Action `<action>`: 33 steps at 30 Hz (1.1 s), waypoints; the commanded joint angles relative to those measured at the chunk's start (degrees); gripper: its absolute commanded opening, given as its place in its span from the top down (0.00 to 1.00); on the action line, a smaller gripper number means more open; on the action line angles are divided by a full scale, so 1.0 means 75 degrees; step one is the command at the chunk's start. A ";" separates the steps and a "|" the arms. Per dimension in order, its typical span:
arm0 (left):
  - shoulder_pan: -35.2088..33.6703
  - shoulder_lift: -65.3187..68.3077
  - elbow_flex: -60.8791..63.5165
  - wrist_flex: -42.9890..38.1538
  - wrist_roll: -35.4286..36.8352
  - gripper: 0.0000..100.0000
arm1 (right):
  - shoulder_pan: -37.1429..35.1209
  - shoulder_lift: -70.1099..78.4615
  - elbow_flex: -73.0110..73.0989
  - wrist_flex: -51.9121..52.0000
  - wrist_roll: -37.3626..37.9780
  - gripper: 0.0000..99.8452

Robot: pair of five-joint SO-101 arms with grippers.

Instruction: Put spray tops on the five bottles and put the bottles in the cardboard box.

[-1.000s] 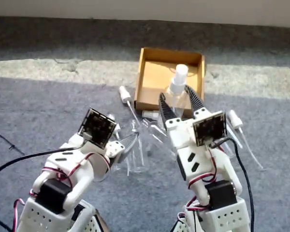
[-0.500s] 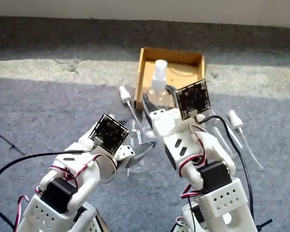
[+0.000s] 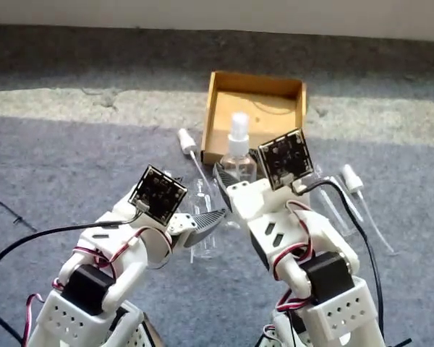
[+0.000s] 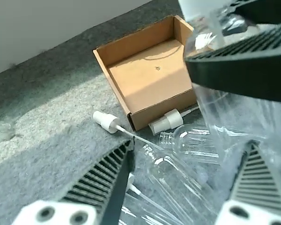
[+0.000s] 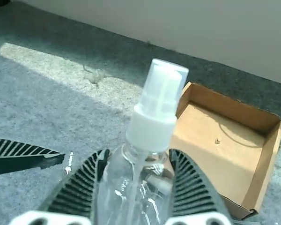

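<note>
My right gripper is shut on a clear bottle with a white spray top, held upright just above the near edge of the cardboard box. In the right wrist view the right gripper clamps the bottle from both sides. The box holds nothing. My left gripper hangs open low over clear uncapped bottles lying on the carpet. In the left wrist view the left gripper straddles those bottles, and a loose spray top lies by the box.
Loose spray tops lie left of the box and right of it, each with a long dip tube. Another clear bottle lies beside the right arm. Grey carpet covers the floor, and a wall runs behind the box.
The right arm swung left and drew back with the bottle, from over the box to its near edge. The left gripper shifted right, toward the lying bottles.
</note>
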 commanded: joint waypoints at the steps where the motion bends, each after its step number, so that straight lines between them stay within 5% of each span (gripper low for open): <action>1: -0.0076 0.0006 0.0252 -0.0692 0.0070 0.67 | -0.0088 -0.0393 -0.0416 0.0275 -0.0047 1.00; 27: -0.0404 0.0006 0.0311 -0.0762 0.0059 0.67 | -0.0088 -0.0440 -0.0428 0.0897 0.0129 1.00; 33: 0.0580 -0.0076 -0.0076 -0.0258 0.0094 0.67 | -0.0076 -0.0416 -0.0533 0.0252 0.0094 1.00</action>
